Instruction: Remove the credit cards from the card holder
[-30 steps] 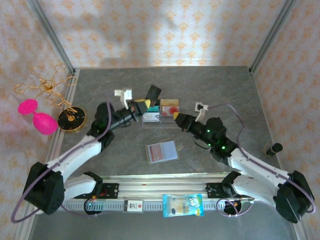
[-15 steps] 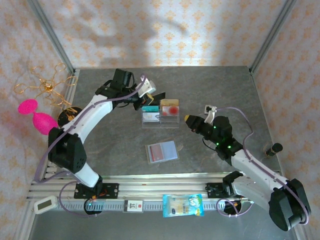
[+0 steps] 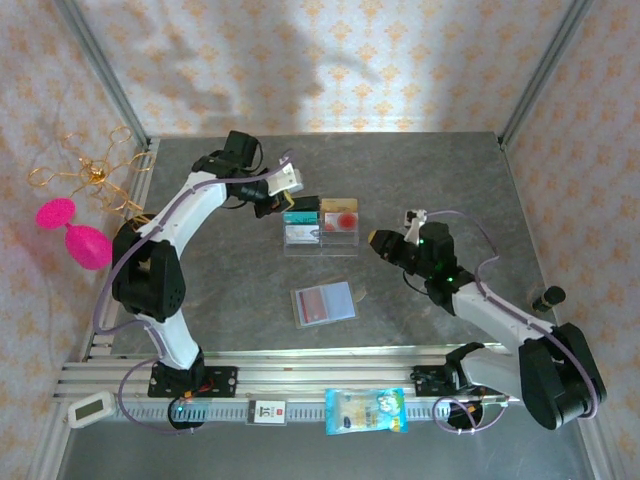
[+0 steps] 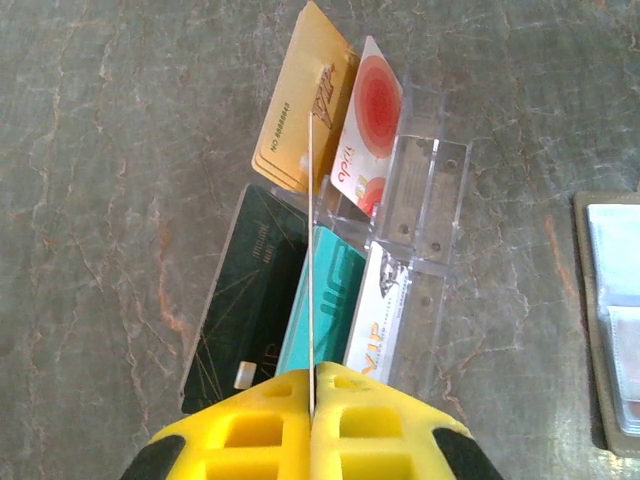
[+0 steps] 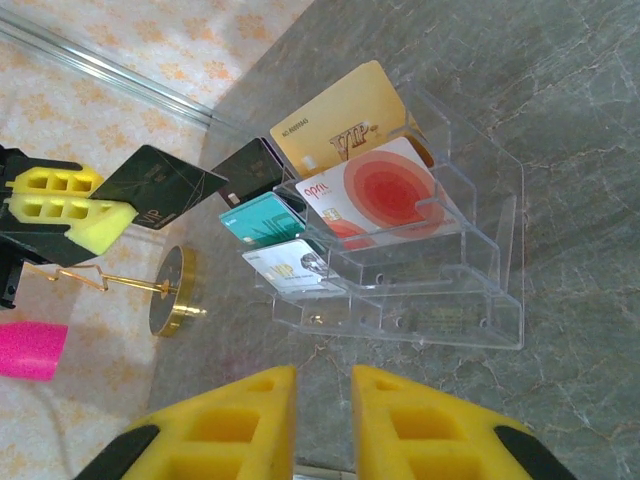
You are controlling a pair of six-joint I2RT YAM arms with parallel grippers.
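The card holder lies open on the table's middle, a reddish card in its clear pocket; its edge shows in the left wrist view. My left gripper is shut on a black credit card, seen edge-on, just above the back-left of a clear acrylic stand. The stand holds gold, red-and-white, teal, white and another black card. My right gripper hovers right of the stand, slightly open, nothing between its fingers.
A pink ornament, a gold wire stand and a black-gold disc sit at the left wall. A small black cylinder stands at the right. A snack packet and a white timer lie by the rail.
The left arm has swung down and round to the back, still pinching the black card, and now holds it over the stand. The right gripper has drawn back to the right.
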